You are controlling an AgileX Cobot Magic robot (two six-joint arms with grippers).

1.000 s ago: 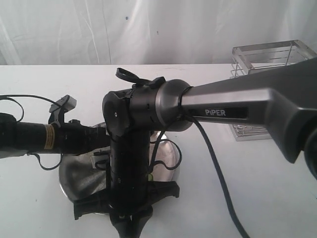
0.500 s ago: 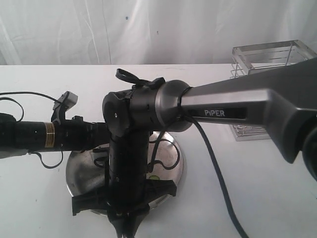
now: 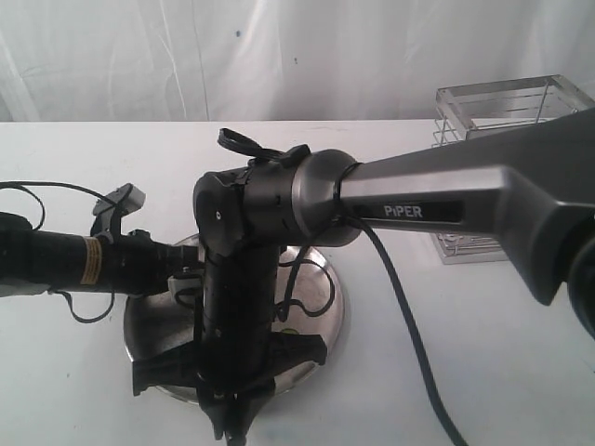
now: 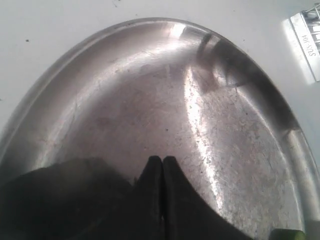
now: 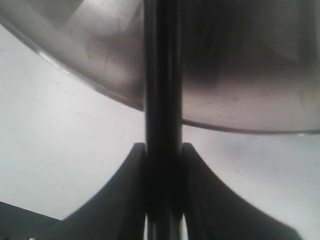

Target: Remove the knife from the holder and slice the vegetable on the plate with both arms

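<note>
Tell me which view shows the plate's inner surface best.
The left wrist view: the plate fills it, scuffed floor and rim mostly clear. The exterior view shows only its edges behind the arms. The right wrist view shows a rim section split by the gripped knife.

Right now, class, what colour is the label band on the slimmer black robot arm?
Yellow label band, clearest in the exterior view.

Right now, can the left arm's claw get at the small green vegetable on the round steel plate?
Probably yes: the left claw, shut and empty, sits over the round steel plate, and a sliver of the green vegetable shows near it with nothing between.
</note>
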